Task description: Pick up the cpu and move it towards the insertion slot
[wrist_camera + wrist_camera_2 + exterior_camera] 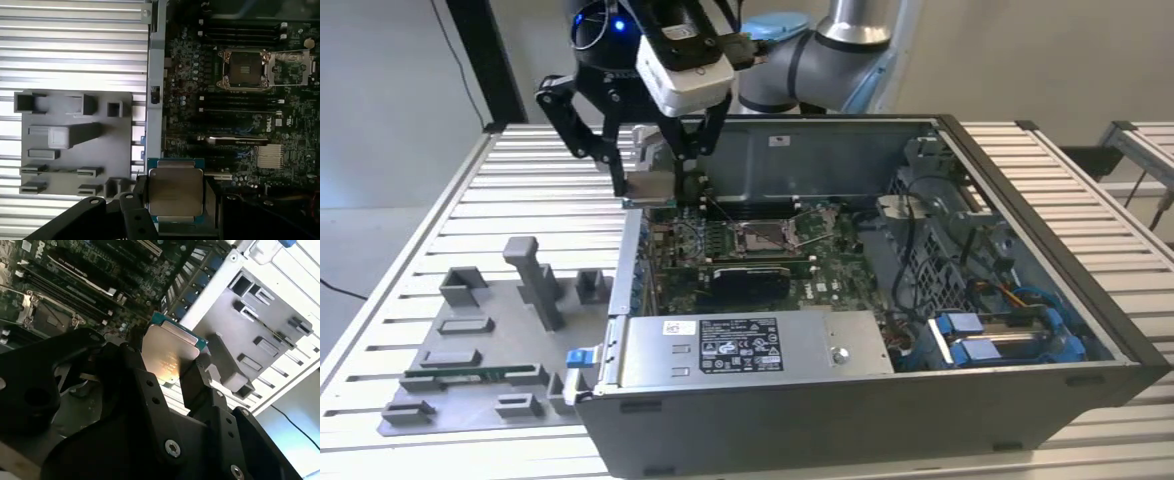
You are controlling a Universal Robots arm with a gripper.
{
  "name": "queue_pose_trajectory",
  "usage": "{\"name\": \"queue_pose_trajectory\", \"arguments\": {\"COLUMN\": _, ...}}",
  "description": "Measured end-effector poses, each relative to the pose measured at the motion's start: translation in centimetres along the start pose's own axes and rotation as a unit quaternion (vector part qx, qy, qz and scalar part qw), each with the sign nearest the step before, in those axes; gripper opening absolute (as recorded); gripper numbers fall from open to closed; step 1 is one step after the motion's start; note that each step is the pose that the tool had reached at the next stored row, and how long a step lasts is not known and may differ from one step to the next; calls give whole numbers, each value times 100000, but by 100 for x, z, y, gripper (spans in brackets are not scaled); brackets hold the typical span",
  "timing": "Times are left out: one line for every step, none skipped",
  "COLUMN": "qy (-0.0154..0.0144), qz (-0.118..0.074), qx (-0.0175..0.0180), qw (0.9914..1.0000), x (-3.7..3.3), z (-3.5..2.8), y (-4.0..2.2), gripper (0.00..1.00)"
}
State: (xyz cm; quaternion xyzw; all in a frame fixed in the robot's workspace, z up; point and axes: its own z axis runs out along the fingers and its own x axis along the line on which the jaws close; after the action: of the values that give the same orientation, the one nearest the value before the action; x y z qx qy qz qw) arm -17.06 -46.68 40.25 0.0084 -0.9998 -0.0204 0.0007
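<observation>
Holding the cpu (175, 192) by its edges, our gripper (654, 180) is clamped on it, one finger (197, 385) on each side, so the shiny top stays bare. We keep the chip lifted in the air, over the case (1067, 200) wall on the exterior view's left, so it can pass above that wall. The slot (763, 236) sits open in the middle of the green board (190, 75), well apart from the chip. The grey tray (480, 340) lies outside the case on the table (400, 250).
</observation>
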Motion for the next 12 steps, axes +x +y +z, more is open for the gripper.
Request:
{"name": "queue_pose_trajectory", "arguments": {"qy": 2, "qz": -2, "qx": 0, "qw": 100000, "x": -45, "z": 0, "y": -1, "gripper": 0}}
{"name": "queue_pose_trajectory", "arguments": {"qy": 2, "qz": 5, "qx": 1, "qw": 100000, "x": -90, "z": 0, "y": -2, "gripper": 0}}
{"name": "queue_pose_trajectory", "arguments": {"qy": 4, "qz": 4, "qx": 5, "qw": 100000, "x": -135, "z": -1, "y": -2, "gripper": 0}}
{"name": "queue_pose_trajectory", "arguments": {"qy": 3, "qz": -2, "qx": 4, "qw": 100000, "x": -181, "z": -1, "y": -3, "gripper": 0}}
{"name": "queue_pose_trajectory", "arguments": {"qy": 0, "qz": -4, "qx": -2, "qw": 100000, "x": -226, "z": 0, "y": -4, "gripper": 0}}
{"name": "queue_pose_trajectory", "arguments": {"qy": 2, "qz": 4, "qx": 2, "qw": 100000, "x": -271, "z": -1, "y": -5, "gripper": 0}}
{"name": "queue_pose_trajectory", "arguments": {"qy": 3, "qz": 3, "qx": 3, "qw": 100000, "x": -316, "z": -1, "y": -5, "gripper": 0}}
{"name": "queue_pose_trajectory", "arguments": {"qy": 4, "qz": -2, "qx": 3, "qw": 100000, "x": -364, "z": -1, "y": -6, "gripper": 0}}
{"name": "queue_pose_trajectory", "arguments": {"qy": 4, "qz": 0, "qx": 6, "qw": 100000, "x": -409, "z": -1, "y": -7, "gripper": 0}}
{"name": "queue_pose_trajectory", "arguments": {"qy": 0, "qz": 3, "qx": -1, "qw": 100000, "x": -454, "z": -1, "y": -8, "gripper": 0}}
{"name": "queue_pose_trajectory", "arguments": {"qy": 2, "qz": -2, "qx": 3, "qw": 100000, "x": -500, "z": -1, "y": -9, "gripper": 0}}
{"name": "queue_pose_trajectory", "arguments": {"qy": 2, "qz": -2, "qx": 1, "qw": 100000, "x": -545, "z": -1, "y": -9, "gripper": 0}}
